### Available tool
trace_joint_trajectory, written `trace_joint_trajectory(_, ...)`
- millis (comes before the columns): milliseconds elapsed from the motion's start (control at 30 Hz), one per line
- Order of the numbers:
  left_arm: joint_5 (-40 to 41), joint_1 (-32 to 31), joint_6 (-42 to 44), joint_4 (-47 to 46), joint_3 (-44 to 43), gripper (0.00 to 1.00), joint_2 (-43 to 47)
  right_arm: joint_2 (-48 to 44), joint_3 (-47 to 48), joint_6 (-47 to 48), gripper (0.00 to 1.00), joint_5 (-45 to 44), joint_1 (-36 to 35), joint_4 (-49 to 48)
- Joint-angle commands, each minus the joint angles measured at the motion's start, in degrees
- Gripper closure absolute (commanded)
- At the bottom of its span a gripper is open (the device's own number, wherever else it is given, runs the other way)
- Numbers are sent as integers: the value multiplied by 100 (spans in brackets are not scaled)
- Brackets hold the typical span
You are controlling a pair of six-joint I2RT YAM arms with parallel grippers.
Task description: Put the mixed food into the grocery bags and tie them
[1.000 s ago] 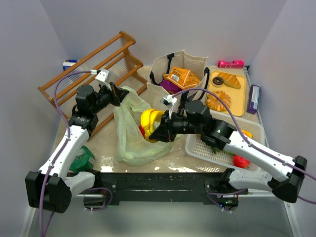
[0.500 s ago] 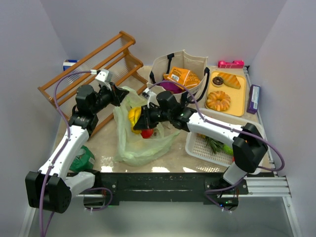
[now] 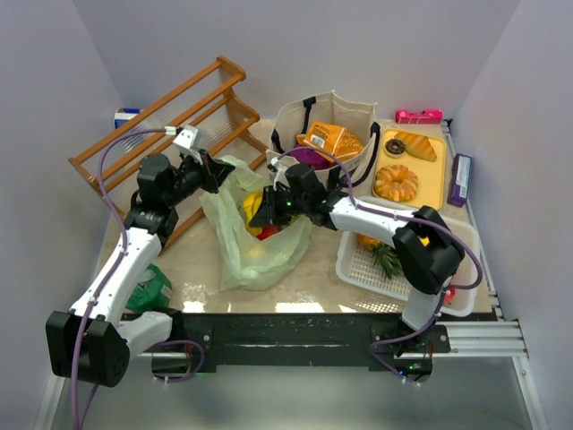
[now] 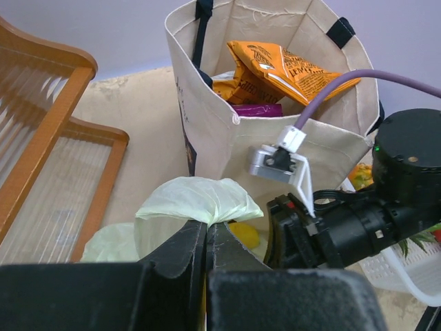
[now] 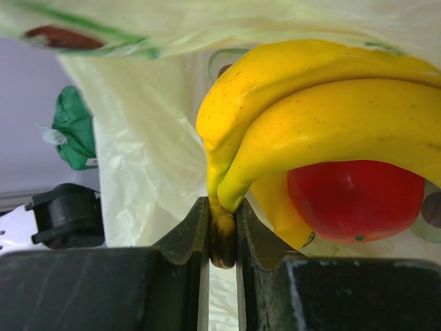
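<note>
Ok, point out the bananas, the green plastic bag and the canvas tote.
bananas [image 5: 324, 117], right wrist view, on the upper yellow curve.
green plastic bag [image 3: 235, 260], top external view, on its lower left wall.
canvas tote [image 4: 275, 24], left wrist view, on its inner back wall.

Centre of my overhead view: the pale green bag [image 3: 242, 255] is thin, crinkled, translucent plastic. On my right wrist camera I see the banana [image 5: 310, 103] and red fruit [image 5: 355, 200] smooth and glossy. Upper centre, the tote [image 3: 358, 115] is matt beige canvas, its orange packet [image 3: 329, 139] shining like foil; upper left, the rack [image 3: 192, 115] is varnished wood.
</note>
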State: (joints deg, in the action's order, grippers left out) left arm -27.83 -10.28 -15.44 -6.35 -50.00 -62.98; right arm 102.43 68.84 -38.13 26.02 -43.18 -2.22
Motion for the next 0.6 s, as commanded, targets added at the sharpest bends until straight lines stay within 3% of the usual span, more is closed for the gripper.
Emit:
trace_joint_trajectory(0,-196,-53,6,-297,-63,100,93,127,446,-19,100,-369,2,-270)
trace_joint_trajectory(367,-372,-114,-90,-411,-19,100,111,365,859,-371,100,-2064,-190,-543)
trace_joint_trajectory(567,-320,-123,-108,-411,-19,100,67,629,1140,-274,100,-2092,-490,-499)
